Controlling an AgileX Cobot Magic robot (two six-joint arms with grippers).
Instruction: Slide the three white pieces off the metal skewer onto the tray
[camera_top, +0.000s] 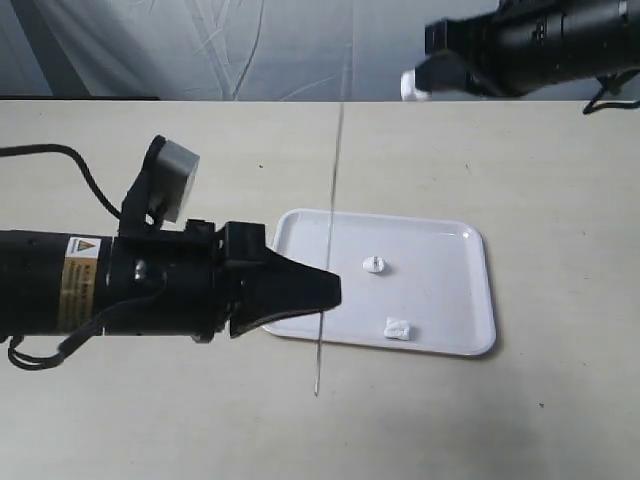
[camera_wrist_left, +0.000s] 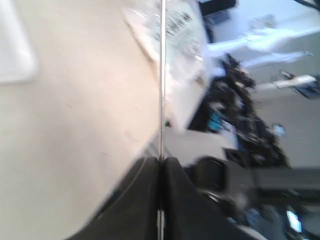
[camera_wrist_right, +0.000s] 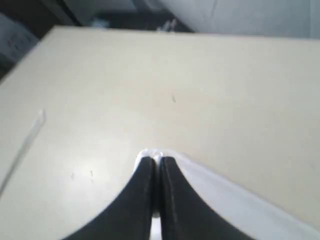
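Observation:
The white tray (camera_top: 455, 305) lies right of the table's centre; one corner of the tray (camera_wrist_left: 15, 47) shows in the left wrist view. Two white pieces rest on it, one near the middle (camera_top: 373, 265) and one by the near rim (camera_top: 399, 328). My left gripper (camera_top: 328, 290) (camera_wrist_left: 161, 161) is shut on the thin metal skewer (camera_top: 333, 215) (camera_wrist_left: 161, 75), which lies roughly level over the tray's left edge with nothing on its visible length. My right gripper (camera_top: 418, 84) (camera_wrist_right: 156, 160) hovers high at the back right, shut on the third white piece (camera_top: 410, 86) (camera_wrist_right: 150, 154).
The beige table (camera_top: 150, 420) reaches back to a grey draped backdrop (camera_top: 200, 45). A black cable (camera_top: 85, 170) trails behind the left arm. A blurred white band (camera_wrist_right: 240, 200) runs beside the right fingers. Cluttered room equipment (camera_wrist_left: 250, 125) fills the left wrist view's far side.

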